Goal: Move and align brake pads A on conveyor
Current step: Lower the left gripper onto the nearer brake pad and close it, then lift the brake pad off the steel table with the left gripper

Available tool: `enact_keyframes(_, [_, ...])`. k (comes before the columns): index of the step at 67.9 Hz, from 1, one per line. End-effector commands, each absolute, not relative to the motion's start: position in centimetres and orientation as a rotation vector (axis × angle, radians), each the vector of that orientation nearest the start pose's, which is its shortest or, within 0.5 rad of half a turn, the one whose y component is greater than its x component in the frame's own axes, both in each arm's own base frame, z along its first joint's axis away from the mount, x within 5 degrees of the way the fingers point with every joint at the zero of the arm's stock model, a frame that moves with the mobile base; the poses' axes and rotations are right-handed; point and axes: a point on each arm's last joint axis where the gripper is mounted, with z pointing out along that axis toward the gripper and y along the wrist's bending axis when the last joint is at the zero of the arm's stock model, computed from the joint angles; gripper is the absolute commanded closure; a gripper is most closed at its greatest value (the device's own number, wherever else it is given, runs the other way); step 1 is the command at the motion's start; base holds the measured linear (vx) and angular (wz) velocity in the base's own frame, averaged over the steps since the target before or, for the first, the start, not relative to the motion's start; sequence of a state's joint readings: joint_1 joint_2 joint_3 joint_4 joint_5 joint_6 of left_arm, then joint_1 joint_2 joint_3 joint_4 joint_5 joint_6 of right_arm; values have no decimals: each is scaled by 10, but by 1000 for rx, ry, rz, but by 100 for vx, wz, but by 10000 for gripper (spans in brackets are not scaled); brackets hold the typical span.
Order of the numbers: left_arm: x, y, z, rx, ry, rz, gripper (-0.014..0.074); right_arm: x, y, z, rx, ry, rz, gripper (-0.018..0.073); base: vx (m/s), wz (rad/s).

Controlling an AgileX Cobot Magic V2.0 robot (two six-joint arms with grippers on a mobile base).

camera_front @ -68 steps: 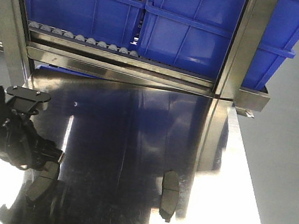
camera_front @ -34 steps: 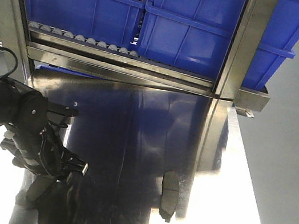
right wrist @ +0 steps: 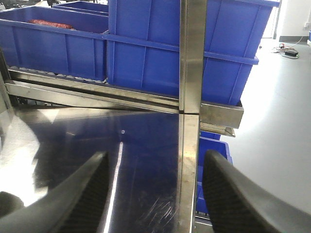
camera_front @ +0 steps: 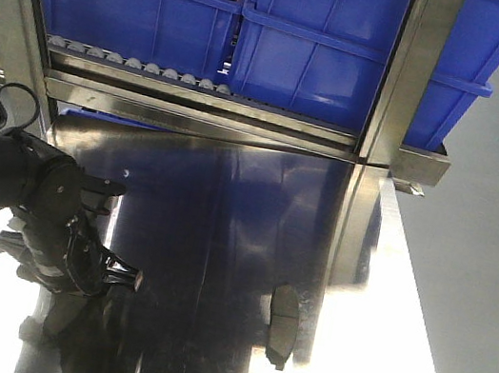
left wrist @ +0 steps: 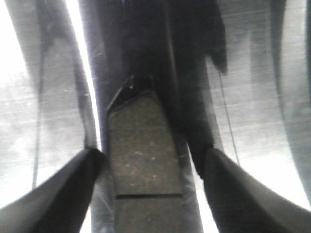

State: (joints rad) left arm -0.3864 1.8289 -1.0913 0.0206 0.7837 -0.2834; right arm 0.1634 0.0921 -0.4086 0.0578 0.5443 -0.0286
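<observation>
Brake pad (left wrist: 146, 150) sits dead centre between the left jaws, which stand apart with a gap either side, nothing gripped. The risk is that on this glossy bench (camera_front: 221, 239) a lopsided close could skid or twist it, or nip only its tip. The second pad (camera_front: 282, 326) lies well off to their right. The right jaws are spread wide with nothing between them.

A flat, dark grey, slightly curved oblong brake pad (camera_front: 281, 325) is seen lying lengthwise on the shiny steel tabletop (camera_front: 385, 297), right of centre. A second pad (left wrist: 145, 145), speckled and crossed by a thin groove, is laid flat towards the left side.
</observation>
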Motion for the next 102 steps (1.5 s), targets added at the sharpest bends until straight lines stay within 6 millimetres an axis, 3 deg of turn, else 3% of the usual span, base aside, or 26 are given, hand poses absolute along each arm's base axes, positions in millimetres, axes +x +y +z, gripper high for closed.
enact_keyframes(1, [311, -128, 172, 150, 2985, -73, 271, 34, 8, 309, -135, 1615, 159, 141, 0, 0])
enact_keyframes(15, [310, -127, 176, 217, 2967, -53, 606, 34, 8, 309, -135, 1615, 159, 141, 0, 0])
enact_keyframes(24, [307, -132, 193, 246, 2898, -85, 605, 34, 8, 309, -135, 1615, 159, 141, 0, 0])
enact_keyframes(34, [296, -134, 226, 282, 2796, -123, 603, 34, 8, 309, -135, 1615, 159, 141, 0, 0])
enact_keyframes(48, [265, -124, 265, 314, 2667, -153, 603, 34, 8, 309, -135, 1615, 159, 141, 0, 0])
enact_keyframes(59, [231, -106, 282, 311, 2590, -161, 602, 34, 8, 309, -135, 1615, 159, 141, 0, 0])
enact_keyframes(78, [154, -69, 311, 277, 2296, -268, 602, 34, 8, 309, -135, 1615, 159, 141, 0, 0])
enact_keyframes(102, [78, -33, 310, 232, 2020, -363, 602, 34, 8, 309, -135, 1615, 159, 141, 0, 0])
